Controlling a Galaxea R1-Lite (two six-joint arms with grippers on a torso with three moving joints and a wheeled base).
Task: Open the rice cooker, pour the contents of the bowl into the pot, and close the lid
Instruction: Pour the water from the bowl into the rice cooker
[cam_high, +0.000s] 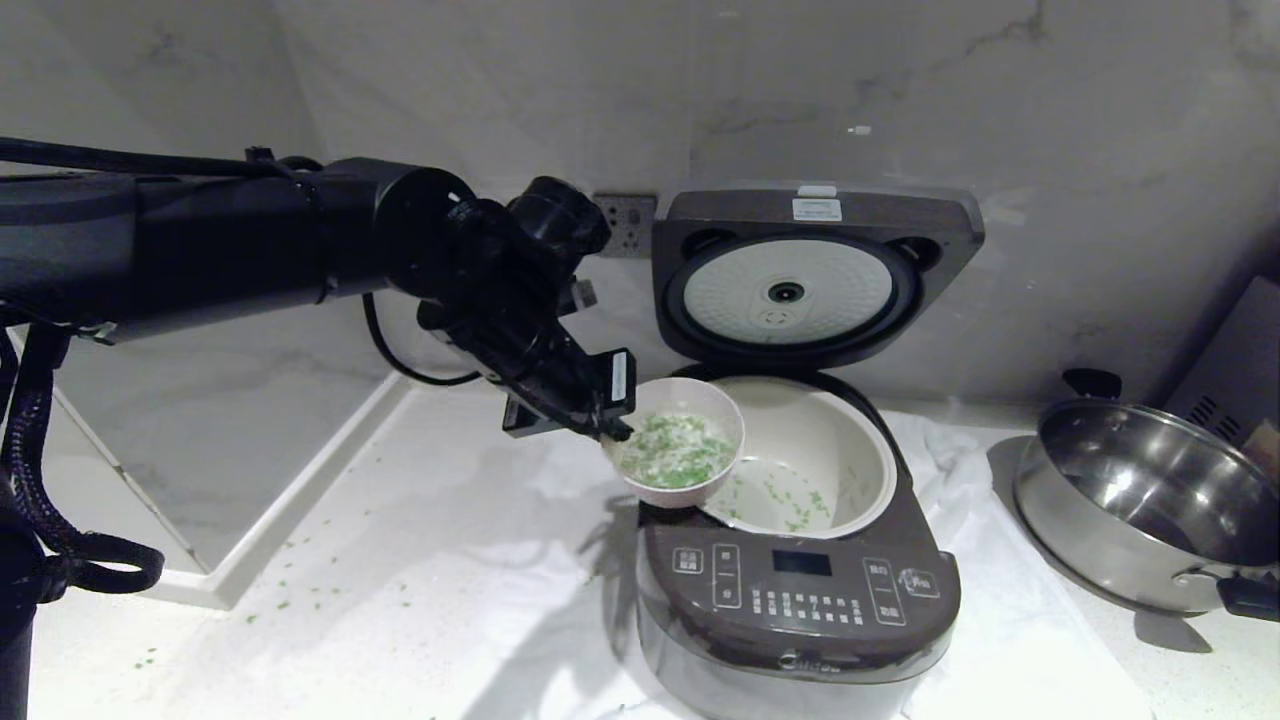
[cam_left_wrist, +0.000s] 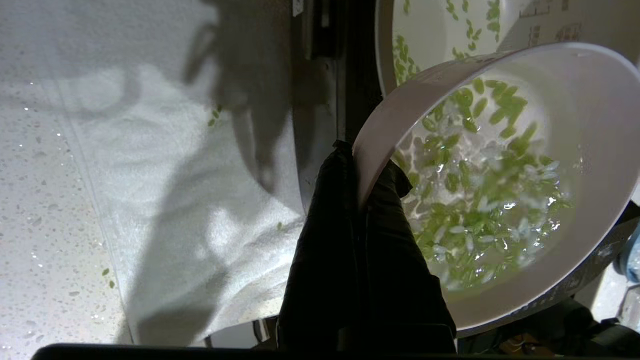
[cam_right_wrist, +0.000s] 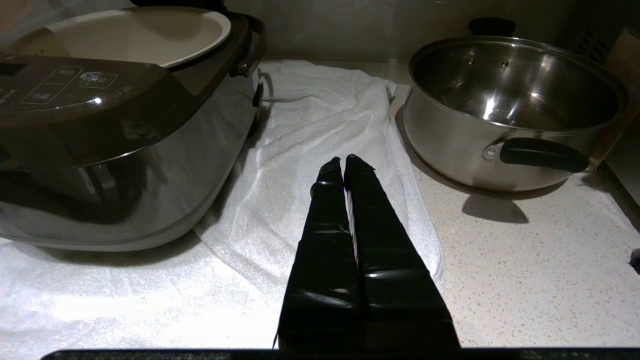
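Your left gripper (cam_high: 612, 428) is clamped on the rim of the bowl (cam_high: 676, 444) at the bowl's nine o'clock, holding it tilted over the front-left edge of the open rice cooker (cam_high: 795, 590) — the contents (cam_high: 680, 452) are mostly in the bowl, with a few green bits lying in the pot (cam_high: 815, 465). The lid (cam_high: 815, 270) stands upright at the pot's twelve o'clock. Your right gripper (cam_right_wrist: 344, 167) hangs with fingers pressed together, holding nothing, over the white towel (cam_right_wrist: 320, 125) — steel pan (cam_right_wrist: 510, 105) at its two o'clock.

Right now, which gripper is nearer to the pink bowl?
Left. The left gripper grips the bowl by its rim; the right gripper is well above the towel.
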